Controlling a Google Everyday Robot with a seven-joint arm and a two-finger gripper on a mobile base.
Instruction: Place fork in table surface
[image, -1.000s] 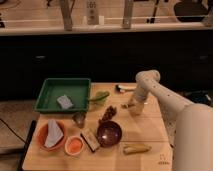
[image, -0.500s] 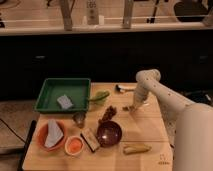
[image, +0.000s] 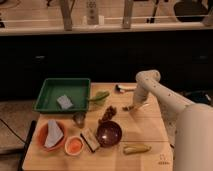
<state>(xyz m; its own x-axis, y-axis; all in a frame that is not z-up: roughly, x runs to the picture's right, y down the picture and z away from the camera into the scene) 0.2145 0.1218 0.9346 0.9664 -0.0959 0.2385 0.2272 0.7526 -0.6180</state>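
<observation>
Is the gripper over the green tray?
No: the gripper is at the table surface right of centre, far from the green tray.

The gripper (image: 131, 106) hangs low over the right part of the pale wooden worktop (image: 150, 131), closed on the fork (image: 139, 106), which is still down at the planks there. Just beyond, near the far edge, lies a black-headed, white-handled utensil (image: 122, 88). A green tray (image: 63, 94) occupies the far left corner, a dark bowl (image: 109, 133) the middle.

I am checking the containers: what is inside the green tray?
Inside the green tray lies one grey object. The gripper is down at the table surface, apart from the tray.
</observation>
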